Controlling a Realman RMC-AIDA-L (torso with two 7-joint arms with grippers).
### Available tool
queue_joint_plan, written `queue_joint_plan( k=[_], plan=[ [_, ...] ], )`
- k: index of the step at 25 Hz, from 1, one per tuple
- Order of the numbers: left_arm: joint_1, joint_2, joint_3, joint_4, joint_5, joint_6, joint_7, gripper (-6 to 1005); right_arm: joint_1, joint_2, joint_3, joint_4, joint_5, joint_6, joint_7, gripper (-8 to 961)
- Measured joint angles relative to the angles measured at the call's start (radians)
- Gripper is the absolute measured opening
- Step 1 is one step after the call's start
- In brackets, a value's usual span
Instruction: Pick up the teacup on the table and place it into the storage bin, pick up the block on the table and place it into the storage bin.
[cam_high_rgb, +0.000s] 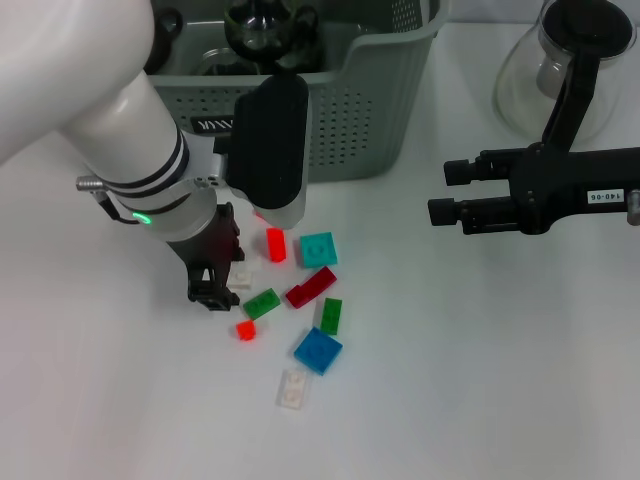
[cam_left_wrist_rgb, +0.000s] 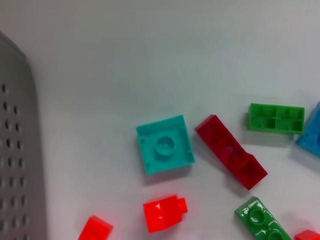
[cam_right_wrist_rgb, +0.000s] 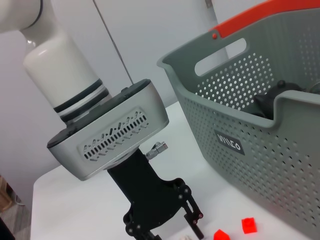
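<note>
Several blocks lie scattered on the white table: a teal one (cam_high_rgb: 319, 249) (cam_left_wrist_rgb: 165, 145), a dark red one (cam_high_rgb: 311, 287) (cam_left_wrist_rgb: 231, 157), greens (cam_high_rgb: 262, 303), reds (cam_high_rgb: 276, 244) and a blue one (cam_high_rgb: 318, 350). My left gripper (cam_high_rgb: 214, 291) (cam_right_wrist_rgb: 165, 234) is down at the table on the left edge of the pile, open, beside a clear block (cam_high_rgb: 242, 273). The storage bin (cam_high_rgb: 340, 120) (cam_right_wrist_rgb: 260, 150) stands just behind it. No teacup shows on the table; a dark teapot and glassware lie inside the bin. My right gripper (cam_high_rgb: 447, 191) hovers open at the right.
A glass pot (cam_high_rgb: 560, 70) stands at the back right, behind the right arm. Another clear block (cam_high_rgb: 292, 389) lies nearest the front. The bin's perforated wall (cam_left_wrist_rgb: 20, 150) is close to the left wrist camera.
</note>
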Motion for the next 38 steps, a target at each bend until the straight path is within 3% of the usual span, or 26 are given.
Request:
queue_joint_plan(
  k=[4,9,15,19,22,24,25,26,27,28,29,30,31,32,33,35,38],
  plan=[
    [-0.007,0.001,0.0,-0.018,0.0,0.0,0.0,509,0.0,-0.001,0.0,0.0,0.0,0.001,0.0,749],
    [-0.012,0.002,0.0,-0.024,0.0,0.0,-0.003,235,0.0,-0.001,0.0,0.0,0.0,0.0,0.0,749],
    [-0.025,0.003,-0.002,-0.032,0.0,0.009,-0.013,205,-0.001,-0.001,0.0,-0.001,0.0,-0.002,0.0,749],
    [-0.022,0.005,-0.053,0.04,-0.004,0.08,-0.012,184,-0.001,-0.002,0.0,-0.001,0.0,-0.002,-0.001,749],
    [-0.026,0.005,-0.167,0.126,-0.041,0.205,0.0,174,-0.002,-0.003,0.0,-0.001,0.0,-0.002,-0.002,749],
    [-0.046,0.006,-0.295,0.176,-0.102,0.309,0.014,174,-0.002,-0.004,0.0,-0.001,0.0,-0.003,-0.002,749],
    [-0.061,0.008,-0.368,0.196,-0.134,0.358,0.021,174,-0.002,-0.004,-0.001,-0.001,0.0,-0.003,-0.003,749],
    [-0.103,0.018,-0.56,0.222,-0.207,0.455,0.03,173,-0.002,-0.004,-0.001,-0.001,0.0,-0.003,-0.003,749],
    [-0.103,0.018,-0.56,0.222,-0.207,0.455,0.03,173,-0.002,-0.005,-0.002,-0.001,0.0,-0.003,-0.005,749],
    [-0.126,0.028,-0.655,0.229,-0.244,0.49,0.031,173,-0.001,-0.005,-0.002,-0.001,0.0,-0.002,-0.008,749],
    [-0.126,0.028,-0.655,0.229,-0.244,0.49,0.031,173,-0.002,-0.005,-0.003,-0.001,0.0,-0.002,-0.01,749],
    [-0.15,0.046,-0.751,0.231,-0.279,0.503,0.025,173,-0.001,-0.005,-0.004,0.0,0.0,-0.002,-0.013,749],
    [-0.199,0.104,-0.939,0.212,-0.373,0.479,-0.025,173,-0.001,-0.005,-0.007,0.0,0.0,-0.003,-0.015,749],
    [-0.199,0.104,-0.939,0.212,-0.373,0.479,-0.025,171,0.0,-0.005,-0.008,0.0,0.0,-0.003,-0.015,749],
    [-0.215,0.134,-0.985,0.187,-0.406,0.435,-0.059,170,0.001,-0.005,-0.009,0.0,-0.002,-0.003,-0.015,749],
    [-0.227,0.174,-0.993,0.131,-0.425,0.33,-0.112,167,0.003,-0.005,-0.009,0.0,-0.005,-0.003,-0.015,749],
    [-0.235,0.227,-0.899,0.027,-0.405,0.147,-0.204,162,0.007,-0.003,-0.01,0.001,-0.012,-0.004,-0.015,749]
  ],
)
